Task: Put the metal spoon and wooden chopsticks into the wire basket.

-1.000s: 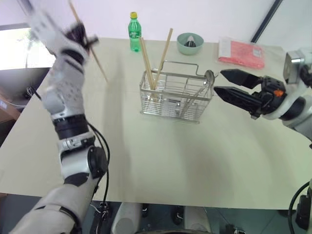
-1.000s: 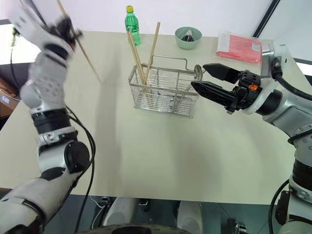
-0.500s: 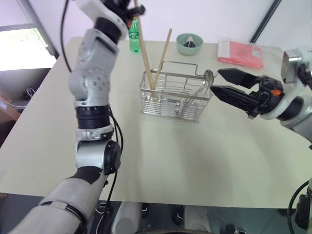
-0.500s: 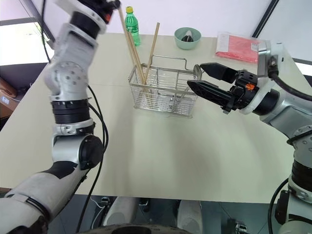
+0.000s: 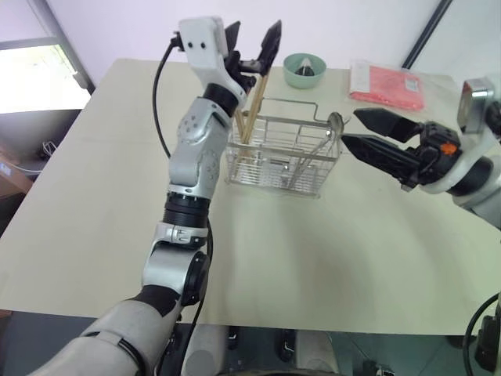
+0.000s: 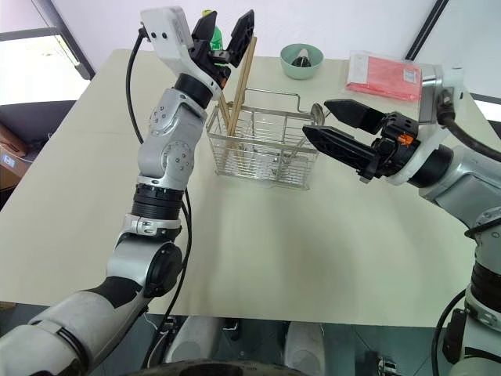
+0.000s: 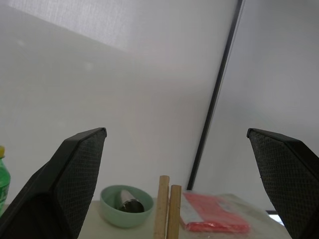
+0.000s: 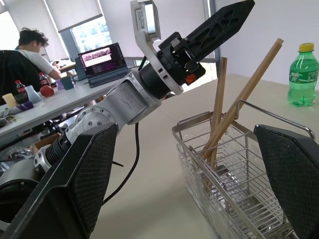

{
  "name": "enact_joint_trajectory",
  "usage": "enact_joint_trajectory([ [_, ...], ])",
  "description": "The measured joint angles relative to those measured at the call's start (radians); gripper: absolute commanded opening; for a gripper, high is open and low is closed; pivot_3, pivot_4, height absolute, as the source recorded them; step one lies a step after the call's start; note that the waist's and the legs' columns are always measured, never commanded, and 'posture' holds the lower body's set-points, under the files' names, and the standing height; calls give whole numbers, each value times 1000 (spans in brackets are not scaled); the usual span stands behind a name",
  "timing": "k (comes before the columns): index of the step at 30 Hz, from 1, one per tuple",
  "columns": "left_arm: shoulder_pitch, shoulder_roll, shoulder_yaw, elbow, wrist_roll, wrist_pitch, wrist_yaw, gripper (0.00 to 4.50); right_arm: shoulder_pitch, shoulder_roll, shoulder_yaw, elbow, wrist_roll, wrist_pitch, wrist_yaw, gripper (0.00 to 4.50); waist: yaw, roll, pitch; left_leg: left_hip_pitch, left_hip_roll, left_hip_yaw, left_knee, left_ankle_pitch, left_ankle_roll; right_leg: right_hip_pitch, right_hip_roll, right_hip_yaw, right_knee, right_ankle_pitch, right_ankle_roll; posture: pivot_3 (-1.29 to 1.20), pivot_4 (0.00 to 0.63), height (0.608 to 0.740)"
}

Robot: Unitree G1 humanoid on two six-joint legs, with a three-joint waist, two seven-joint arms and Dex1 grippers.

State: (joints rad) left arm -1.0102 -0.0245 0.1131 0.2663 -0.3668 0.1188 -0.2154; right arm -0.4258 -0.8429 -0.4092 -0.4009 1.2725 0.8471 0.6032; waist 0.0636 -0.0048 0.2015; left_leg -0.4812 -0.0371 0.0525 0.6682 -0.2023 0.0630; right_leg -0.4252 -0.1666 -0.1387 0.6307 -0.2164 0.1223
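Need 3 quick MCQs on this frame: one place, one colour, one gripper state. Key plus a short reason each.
1. Where is the metal spoon?
A) in the wire basket
B) on the table
C) in the green bowl

2. What colour is the packet at the table's far edge?
A) blue
B) red
C) yellow

3. How is the left gripper?
A) shut on a chopstick
B) shut, empty
C) open

Key:
1 A: metal spoon leans inside the wire basket.
2 B: the packet is red.
3 C: left gripper stands spread above the wooden chopsticks, holding nothing.

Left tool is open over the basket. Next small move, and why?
Probably lift the left tool straight up and away: it is open, the wooden chopsticks already stand in the wire basket beside the metal spoon, so nothing seems left to place.
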Motion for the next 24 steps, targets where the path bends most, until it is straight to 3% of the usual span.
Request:
enact_joint_trajectory([
  [4,9,77,26,-87,-44,138,19,4484,1,-5,0,11,-12,-1,18,4500,-6,0,0,0,1,0,0,0,0,0,1,0,0,0,0,0,150,680],
  [8,8,288,96,-161,-135,371,-36,4484,34,-38,0,44,-77,-13,74,4500,-23,0,0,0,1,0,0,0,0,-1,2,0,1,0,0,0,150,680],
  [12,57,676,97,-216,-237,601,-338,4484,111,-90,1,95,-180,-50,192,4500,-32,1,0,0,1,1,-2,0,-1,-2,2,1,1,0,0,0,150,680],
  [14,123,808,94,-261,-245,619,-479,4484,136,-102,4,123,-229,-70,245,4500,-27,3,0,1,1,1,-2,0,-1,-4,2,1,0,0,-1,0,150,680],
  [19,330,968,86,-363,-270,646,-700,4484,165,-128,15,153,-319,-122,352,4500,-19,4,0,1,1,0,-4,0,-1,-5,1,2,-3,-2,-5,0,150,680],
  [24,492,1021,91,-440,-279,648,-799,4484,182,-129,21,181,-364,-138,411,4500,-21,3,0,4,-1,8,-21,4,-8,-16,12,32,2,-5,-9,0,150,680],
])
